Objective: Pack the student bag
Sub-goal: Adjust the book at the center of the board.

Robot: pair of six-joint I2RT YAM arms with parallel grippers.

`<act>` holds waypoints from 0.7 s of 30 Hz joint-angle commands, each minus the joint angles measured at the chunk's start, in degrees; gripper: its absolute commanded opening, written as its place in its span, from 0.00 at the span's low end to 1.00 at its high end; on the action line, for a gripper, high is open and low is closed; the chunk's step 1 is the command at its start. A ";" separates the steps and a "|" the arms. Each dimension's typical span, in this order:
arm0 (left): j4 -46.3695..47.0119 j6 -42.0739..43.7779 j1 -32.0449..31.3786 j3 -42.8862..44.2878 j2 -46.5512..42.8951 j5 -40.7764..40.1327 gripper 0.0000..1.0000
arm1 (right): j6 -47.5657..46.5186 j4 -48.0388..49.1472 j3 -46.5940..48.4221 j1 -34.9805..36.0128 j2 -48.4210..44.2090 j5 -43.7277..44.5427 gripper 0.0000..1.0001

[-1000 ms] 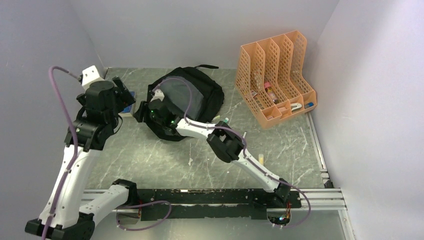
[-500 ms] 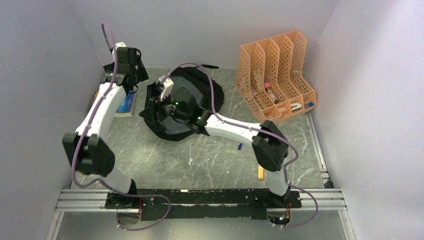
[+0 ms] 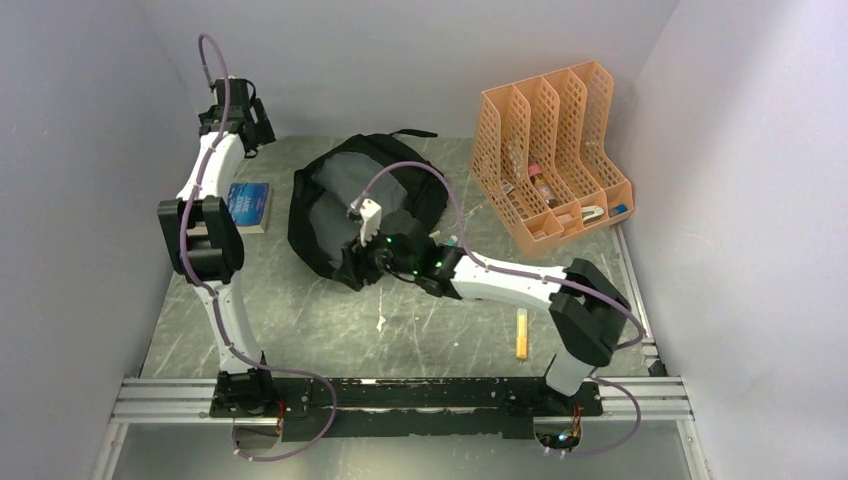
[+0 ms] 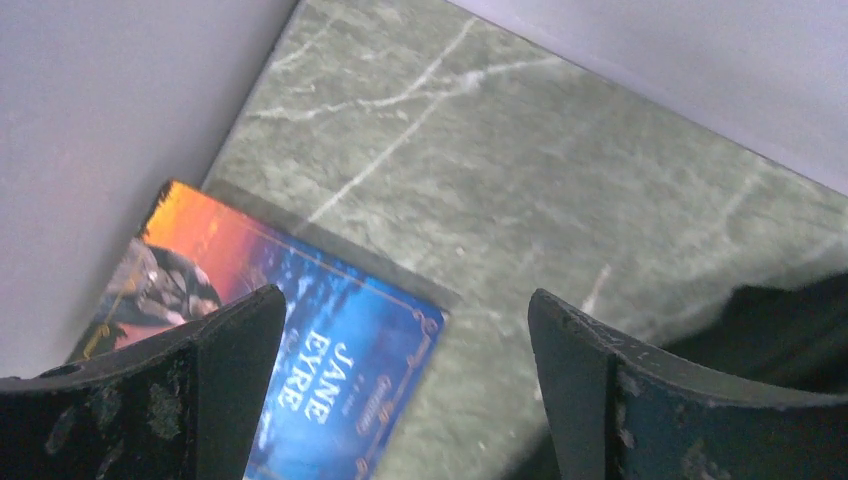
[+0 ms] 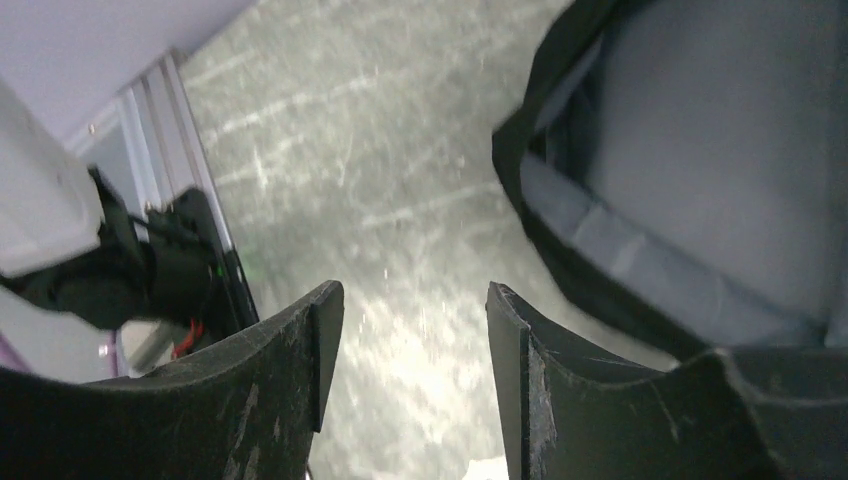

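The marbled table (image 3: pixel 300 310) carries the bag (image 3: pixel 325 200) just off centre toward 12 o'clock, its mouth gaping and grey lining showing. An orange organiser (image 3: pixel 555 150) stands at 2 o'clock. A book (image 3: pixel 247 205) lies flat at 10 o'clock, near the bag. The left gripper (image 4: pixel 400 310) hangs over the book's far edge, jaws wide apart and empty. The right gripper (image 5: pixel 415 290) sits at the bag's 6 o'clock edge, jaws apart and empty. An orange pen (image 3: pixel 521 332) lies at 4 o'clock.
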 commanded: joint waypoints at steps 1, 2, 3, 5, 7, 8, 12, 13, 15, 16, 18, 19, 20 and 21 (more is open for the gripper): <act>2.76 4.55 2.50 4.63 6.00 1.38 0.95 | -0.20 -1.45 -6.64 -0.06 -6.79 -0.21 0.58; 3.44 4.92 2.90 4.61 6.92 1.47 0.95 | -0.90 -2.05 -7.74 -0.08 -7.87 0.35 0.58; 4.12 5.29 3.30 4.55 7.89 1.79 0.94 | -1.82 -3.15 -8.32 -0.13 -8.79 1.06 0.58; 4.61 6.56 3.98 4.75 9.89 2.01 0.93 | -4.07 -6.25 -8.70 -0.14 -9.36 3.29 0.59; 4.08 7.21 4.51 5.38 11.94 0.52 0.93 | -5.38 -8.56 -9.02 -0.16 -9.38 4.86 0.60; 4.04 7.27 4.89 5.48 12.78 0.14 0.93 | -5.79 -9.31 -9.02 -0.18 -9.23 5.37 0.60; 4.84 6.98 7.28 5.16 14.36 3.13 0.74 | -6.89 -12.07 -8.13 -0.19 -8.52 5.04 0.61; 4.75 6.55 7.70 5.44 14.41 3.80 0.72 | -7.02 -12.18 -8.06 -0.17 -8.40 4.77 0.61; 5.32 6.71 8.13 5.03 14.25 4.66 0.68 | -7.07 -12.32 -7.78 -0.19 -8.15 4.16 0.61; 5.50 7.08 8.22 4.89 14.28 5.25 0.67 | -7.05 -12.58 -7.52 -0.14 -7.99 3.76 0.61; 5.71 6.87 8.42 4.36 13.83 5.70 0.68 | -7.04 -12.80 -6.99 -0.12 -7.78 2.88 0.61; 6.26 6.88 8.42 3.70 13.40 5.74 0.69 | -6.97 -12.81 -6.88 -0.14 -7.72 2.57 0.61; 6.69 6.79 8.42 2.93 13.00 5.79 0.71 | -7.00 -12.81 -6.71 -0.17 -7.67 2.37 0.61; 7.09 6.63 8.42 2.27 12.55 5.84 0.71 | -7.04 -13.00 -6.59 -0.14 -7.54 2.31 0.61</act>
